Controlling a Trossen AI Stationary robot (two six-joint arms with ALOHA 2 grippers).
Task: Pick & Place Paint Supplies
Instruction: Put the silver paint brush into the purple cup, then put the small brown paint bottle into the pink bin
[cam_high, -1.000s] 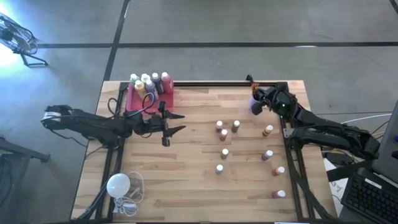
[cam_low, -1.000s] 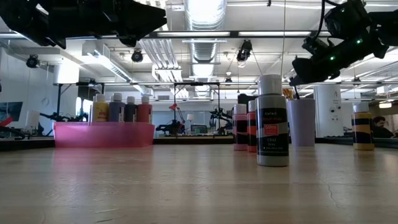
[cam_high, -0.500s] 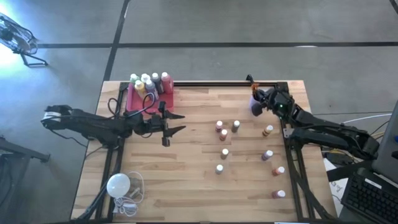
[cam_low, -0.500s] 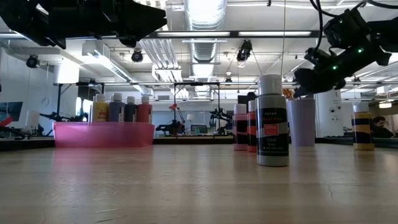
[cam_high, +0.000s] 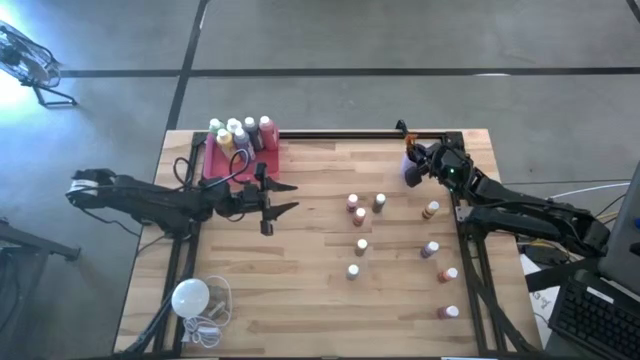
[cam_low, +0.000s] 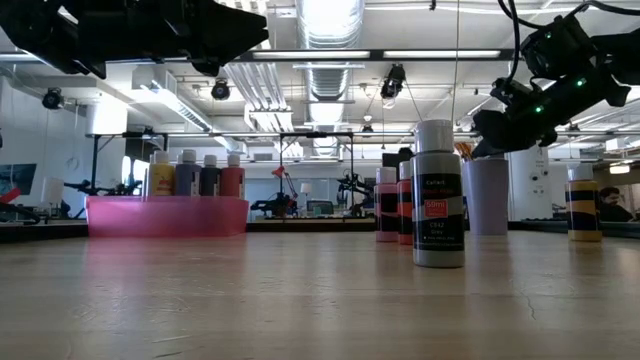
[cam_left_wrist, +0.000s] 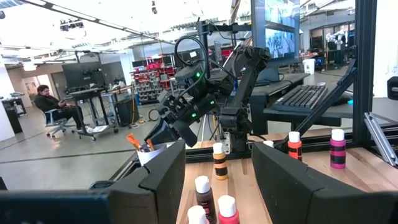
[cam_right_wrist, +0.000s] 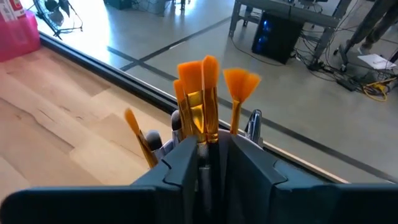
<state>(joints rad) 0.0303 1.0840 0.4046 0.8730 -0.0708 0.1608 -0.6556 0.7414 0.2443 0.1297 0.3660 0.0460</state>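
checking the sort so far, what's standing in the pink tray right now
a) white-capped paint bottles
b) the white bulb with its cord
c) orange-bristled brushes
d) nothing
a: the pink tray at the table's far left corner holds a cluster of white-capped paint bottles, seen from above and across the table top.

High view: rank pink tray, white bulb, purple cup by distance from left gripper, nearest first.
From the left gripper, over the table's left-centre:
1. Pink tray of bottles, at the far-left edge, just beyond the gripper.
2. White bulb, near-left corner.
3. Purple cup of brushes, far right, under the right gripper.
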